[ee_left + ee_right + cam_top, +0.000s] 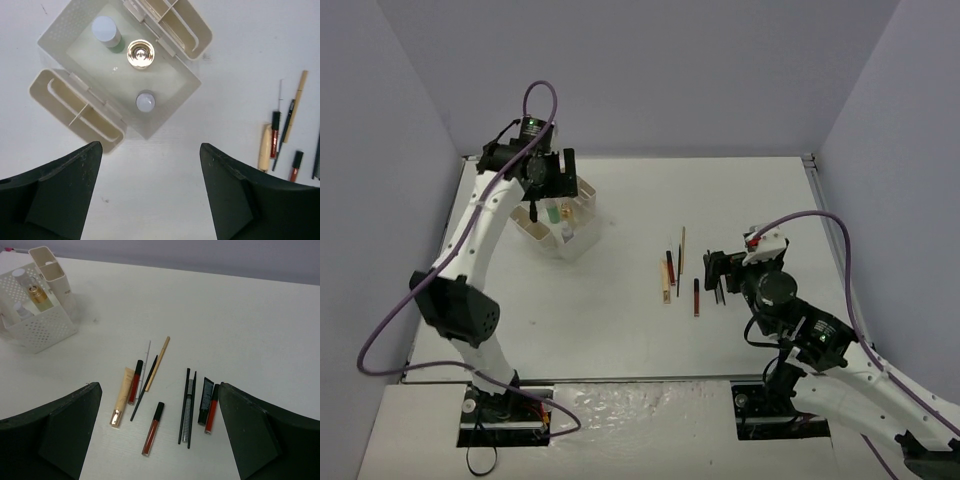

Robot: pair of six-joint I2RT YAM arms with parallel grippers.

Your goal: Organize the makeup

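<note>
The makeup is in two places. Three tiny bottles stand in the white box (60,37): a pale green one (106,31), a gold one (140,54) and a grey-lilac one (145,101). My left gripper (150,147) hangs above the box's near corner, open, with nothing between its fingers. Loose on the table lie a tan tube (122,396), red glosses (153,428) (135,381) (211,409), a tan pencil (157,363), black sticks (185,405) and a black tube (205,401). Above this row my right gripper (159,390) stands open and holds nothing.
The white box (565,225) stands at the back left of the table, under the left gripper (542,205). The loose sticks (670,272) lie mid-table, just left of the right gripper (716,275). Grey walls close in the table on three sides.
</note>
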